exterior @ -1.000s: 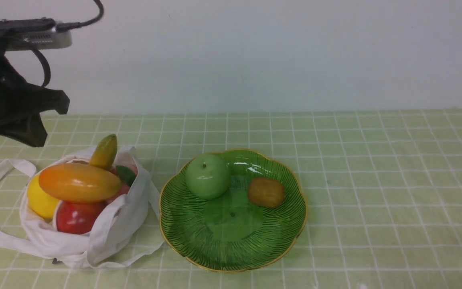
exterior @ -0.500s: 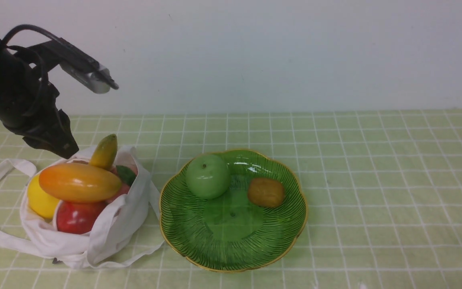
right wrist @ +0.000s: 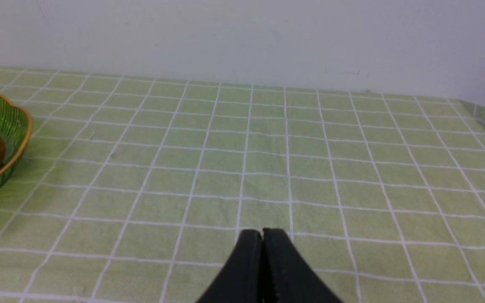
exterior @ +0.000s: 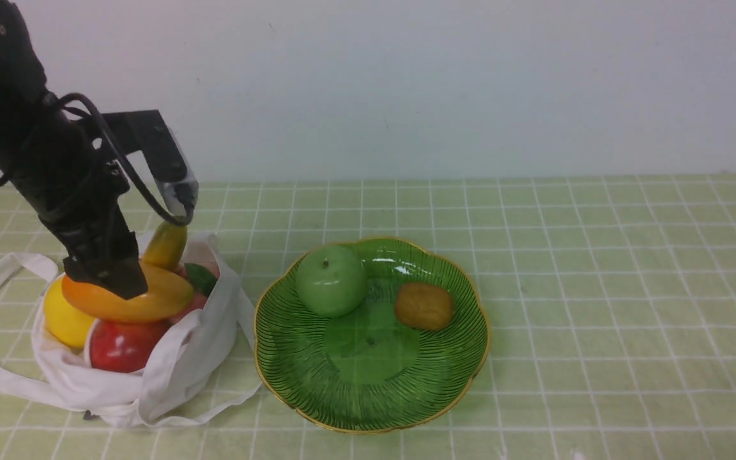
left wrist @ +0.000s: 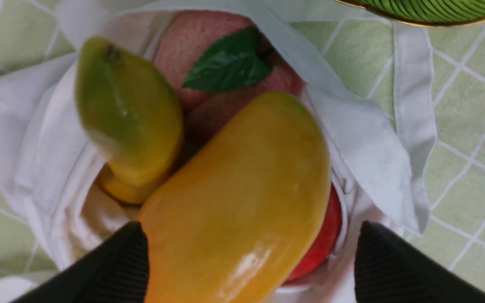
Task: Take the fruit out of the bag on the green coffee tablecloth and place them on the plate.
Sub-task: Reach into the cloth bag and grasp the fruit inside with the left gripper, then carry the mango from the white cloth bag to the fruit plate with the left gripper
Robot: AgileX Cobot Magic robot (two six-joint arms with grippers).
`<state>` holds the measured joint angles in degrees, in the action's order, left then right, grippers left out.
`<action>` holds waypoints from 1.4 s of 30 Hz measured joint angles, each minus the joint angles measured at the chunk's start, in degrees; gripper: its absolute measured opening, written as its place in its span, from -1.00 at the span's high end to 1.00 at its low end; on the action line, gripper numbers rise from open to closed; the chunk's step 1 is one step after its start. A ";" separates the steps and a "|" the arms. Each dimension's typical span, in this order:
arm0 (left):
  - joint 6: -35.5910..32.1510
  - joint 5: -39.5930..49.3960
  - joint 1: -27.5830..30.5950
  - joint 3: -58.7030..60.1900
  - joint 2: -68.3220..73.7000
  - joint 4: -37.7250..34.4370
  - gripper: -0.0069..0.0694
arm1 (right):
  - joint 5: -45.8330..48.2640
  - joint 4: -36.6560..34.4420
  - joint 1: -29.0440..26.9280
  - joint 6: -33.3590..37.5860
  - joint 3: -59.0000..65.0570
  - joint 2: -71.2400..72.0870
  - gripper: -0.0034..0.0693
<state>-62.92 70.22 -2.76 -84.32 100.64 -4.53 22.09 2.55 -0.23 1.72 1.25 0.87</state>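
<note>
– Action at lower left of the frame: soft white cloth tote bag [exterior: 183, 364] slumped open on the pale green, white-gridded tablecloth [exterior: 598, 287], with a large glossy orange-yellow mango [exterior: 163, 297] lying across the top of its load!
– And the black left gripper [exterior: 112, 281] is right down on it. Wrist camera has the jaws spread wide, ribbed fingers [left wrist: 118, 261] straddling the mango's left half, one just beside the skin, the other clear.
– Around it?
– Green-tipped yellow banana [exterior: 167, 246] poking up behind, round yellow lemon [exterior: 64, 319] on the left, shiny red apple [exterior: 122, 345] underneath, pink peach [left wrist: 192, 46] with a dark green leaf [left wrist: 227, 63] tucked at the back.
– Centre frame?
– Translucent green glass plate [exterior: 368, 390], gold scalloped rim, just beside the bag. It carries a smooth green apple [exterior: 331, 280] and a small brown oval fruit [exterior: 424, 306], apart from each other.
– Right gripper [right wrist: 262, 232]?
– Seen only by its own wrist camera: black jaws pressed together over the cloth.
</note>
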 joint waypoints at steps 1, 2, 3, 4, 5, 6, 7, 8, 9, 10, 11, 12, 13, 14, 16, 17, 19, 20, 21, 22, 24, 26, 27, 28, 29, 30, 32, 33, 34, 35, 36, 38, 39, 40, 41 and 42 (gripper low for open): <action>-0.54 -0.08 -0.80 0.00 0.66 0.73 -0.74 | 0.00 0.00 0.00 0.00 0.00 0.00 0.94; -0.82 -0.12 -1.35 0.00 1.19 1.47 -0.74 | 0.00 0.00 0.00 0.00 0.00 0.00 0.94; -0.89 -0.12 -1.45 0.00 1.29 1.84 -0.74 | 0.00 0.00 0.00 0.00 0.00 0.00 0.94; -1.15 -0.12 -2.00 0.00 2.11 2.94 -0.74 | 0.00 0.00 0.00 0.00 0.00 0.00 0.94; -1.15 -0.12 -2.12 0.00 2.32 3.27 -0.74 | 0.00 0.00 0.00 0.00 0.00 0.00 0.94; -1.15 -0.12 -2.27 0.00 2.83 3.85 -0.74 | 0.00 0.00 0.00 0.00 0.00 0.00 0.94; -1.20 -0.12 -2.38 0.00 3.57 4.53 -0.73 | 0.00 0.00 0.00 0.00 0.00 0.00 0.94; -1.20 -0.14 -2.44 0.00 3.98 4.53 -0.73 | 0.00 0.00 0.00 0.00 0.00 0.00 0.94; -1.20 -0.27 -2.50 0.00 4.30 4.53 -0.73 | 0.00 0.00 0.00 0.00 0.00 0.00 0.94; -1.15 -0.26 -2.50 -0.05 4.39 4.53 -0.73 | 0.00 0.00 0.00 0.00 0.00 0.00 0.94; -1.10 -0.56 -2.55 -0.19 5.15 5.26 -0.73 | 0.00 0.00 0.00 0.00 0.00 0.00 0.94; -1.10 -0.56 -2.55 -0.25 5.15 5.36 -0.73 | 0.00 0.00 0.00 0.00 0.00 0.00 0.94; -1.10 -0.78 -2.61 -0.38 5.73 6.03 -0.73 | 0.00 0.00 0.00 0.00 0.00 0.00 0.94; -1.10 -0.97 -2.61 -0.38 5.90 6.41 -0.73 | 0.00 0.00 0.00 0.00 0.00 0.00 0.94; -1.10 -1.02 -2.61 -0.38 6.45 7.12 -0.72 | 0.00 0.00 0.00 0.00 0.00 0.00 0.94; -1.10 -1.02 -2.61 -0.43 6.62 7.25 -0.70 | 0.00 0.00 0.00 0.00 0.00 0.00 0.94; -1.10 -1.02 -2.66 -0.60 6.76 7.45 -0.61 | 0.00 0.00 0.00 0.00 0.00 0.00 0.94; -1.04 -1.02 -2.66 -0.60 6.76 7.51 -0.59 | 0.00 0.00 0.00 0.00 0.00 0.00 0.94; -1.04 -1.02 -2.66 -0.60 6.76 7.51 -0.58 | 0.00 0.00 0.00 0.00 0.00 0.00 0.94; -0.52 -1.02 -2.66 -0.60 6.76 7.56 -0.57 | 0.00 0.00 0.00 0.00 0.00 0.00 0.94; 0.76 -1.02 -2.66 -0.60 6.76 7.68 -0.57 | 0.00 0.00 0.00 0.00 0.00 0.00 0.94; 1.70 -1.02 -2.66 -0.60 6.76 7.74 -0.57 | 0.00 0.00 0.00 0.00 0.00 0.00 0.94; 1.84 -1.02 -2.66 -0.60 6.76 7.74 -0.57 | 0.00 0.00 0.00 0.00 0.00 0.00 0.94; 2.74 -1.02 -2.66 -0.60 6.76 7.78 -0.57 | 0.00 0.00 0.00 0.00 0.00 0.00 0.94; 3.30 -1.02 -2.66 -0.60 6.71 7.85 -0.57 | 0.00 0.00 0.00 0.00 0.00 0.00 0.94; 4.08 -1.02 -2.66 -0.60 6.53 7.91 -0.57 | 0.00 0.00 0.00 0.00 0.00 0.00 0.94; 6.89 -0.96 -2.66 -0.50 5.29 8.67 -0.57 | 0.00 0.00 0.00 0.00 0.00 0.00 0.94; 7.88 -0.96 -2.66 -0.50 4.38 8.84 -0.57 | 0.00 0.00 0.00 0.00 0.00 0.00 0.94; 8.50 -0.96 -2.66 -0.50 3.19 8.91 -0.57 | 0.00 0.00 0.00 0.00 0.00 0.00 0.94; 8.89 -0.96 -2.66 -0.50 1.69 8.82 -0.57 | 0.00 0.00 0.00 0.00 0.00 0.00 0.94; 8.98 -0.96 -2.66 -0.50 0.28 8.51 -0.57 | 0.00 0.00 0.00 0.00 0.00 0.00 0.94; 9.26 -0.96 -2.66 -0.50 -1.53 7.64 -0.57 | 0.00 0.00 0.00 0.00 0.00 0.00 0.94; 9.39 -0.78 -2.87 -0.50 -4.10 4.53 -0.57 | 0.00 0.00 0.00 0.00 0.00 0.00 0.94; 9.44 -0.50 -3.38 -0.50 -5.78 2.45 -0.57 | 0.00 0.00 0.00 0.00 0.00 0.00 0.94; 9.50 -0.22 -4.05 -0.50 -6.93 0.21 -0.57 | 0.00 0.00 0.00 0.00 0.00 0.00 0.94; 9.58 0.10 -5.92 -0.50 -8.50 -3.58 -0.57 | 0.00 0.00 0.00 0.00 0.00 0.00 0.94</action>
<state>-53.35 70.32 -8.69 -84.81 92.14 -8.11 22.09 2.55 -0.23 1.72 1.25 0.87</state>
